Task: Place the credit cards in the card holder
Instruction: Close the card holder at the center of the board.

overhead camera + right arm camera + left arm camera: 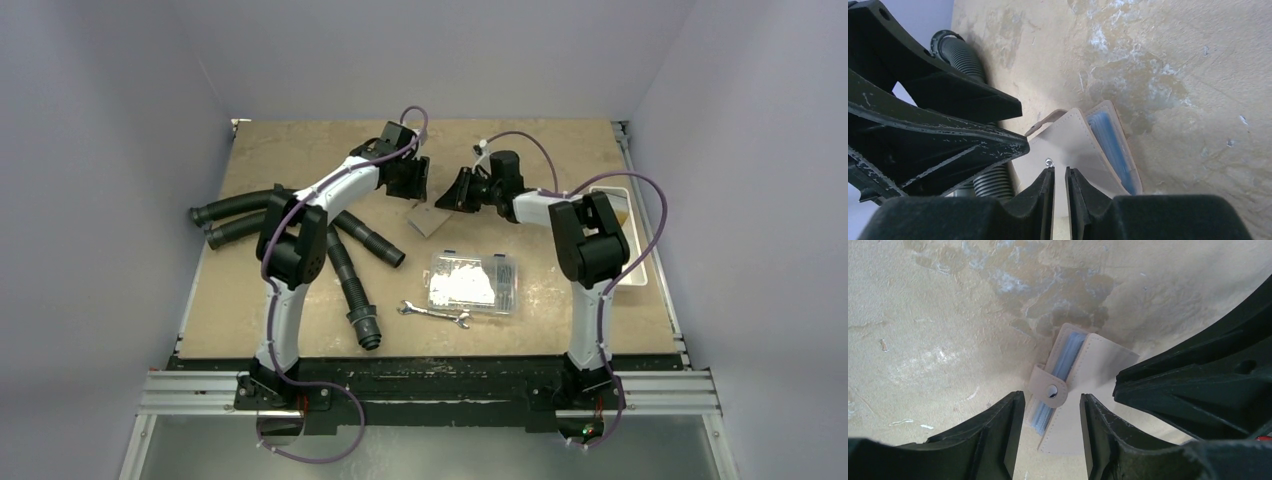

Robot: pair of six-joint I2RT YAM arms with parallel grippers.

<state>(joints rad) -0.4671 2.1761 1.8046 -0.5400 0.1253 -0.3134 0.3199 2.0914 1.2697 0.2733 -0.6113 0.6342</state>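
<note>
From above, the card holder (430,221), a flat tan sleeve, lies on the rough chipboard table (300,150). The left gripper (408,182) is at its 11 o'clock and the right gripper (462,192) at its 1 o'clock. A clear plastic box (472,283) sits at its 5 o'clock.

Left wrist: the jaws stand apart, straddling the holder's rounded snap strap (1050,387). Thin light-blue plastic card sleeves show between the stitched covers.

Right wrist: the jaws are nearly together at 6 o'clock of the stitched flap (1068,145). I cannot tell whether they nip it.
</note>
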